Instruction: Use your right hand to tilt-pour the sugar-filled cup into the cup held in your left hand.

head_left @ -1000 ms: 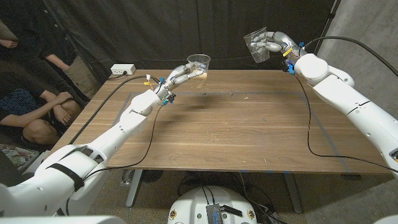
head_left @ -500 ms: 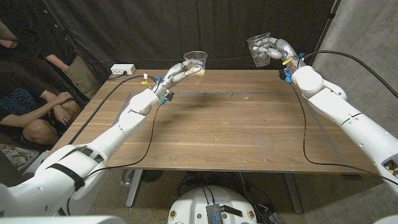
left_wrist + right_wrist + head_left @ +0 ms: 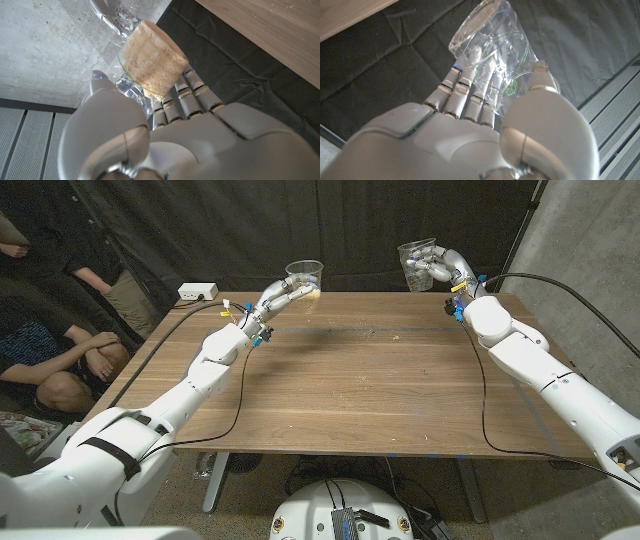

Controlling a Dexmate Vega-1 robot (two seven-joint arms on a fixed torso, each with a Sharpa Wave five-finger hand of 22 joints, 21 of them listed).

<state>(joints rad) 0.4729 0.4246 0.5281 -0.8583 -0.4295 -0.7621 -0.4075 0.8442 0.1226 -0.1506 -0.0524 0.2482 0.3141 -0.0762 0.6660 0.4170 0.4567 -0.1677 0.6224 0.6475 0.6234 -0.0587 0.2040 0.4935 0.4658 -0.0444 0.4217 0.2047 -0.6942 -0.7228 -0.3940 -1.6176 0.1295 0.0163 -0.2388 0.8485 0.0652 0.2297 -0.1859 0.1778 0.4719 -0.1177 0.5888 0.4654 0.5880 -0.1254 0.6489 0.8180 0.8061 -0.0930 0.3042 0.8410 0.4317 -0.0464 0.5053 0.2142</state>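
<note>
both arms are reaching over the wooden table (image 3: 360,390) to its far edge. the left hand (image 3: 281,293) is gripping a clear cup (image 3: 304,278) holding brownish sugar (image 3: 154,59), upright to receive. the right hand (image 3: 443,267) is grasping an empty-looking cup (image 3: 418,261), nearly upright, well apart, so the pouring judging by this looks finished.

Legible markings: none confirmed.
A green printed mark sits on the clear cup (image 3: 492,65) held by the right hand (image 3: 470,130); its characters cannot be read.
</note>
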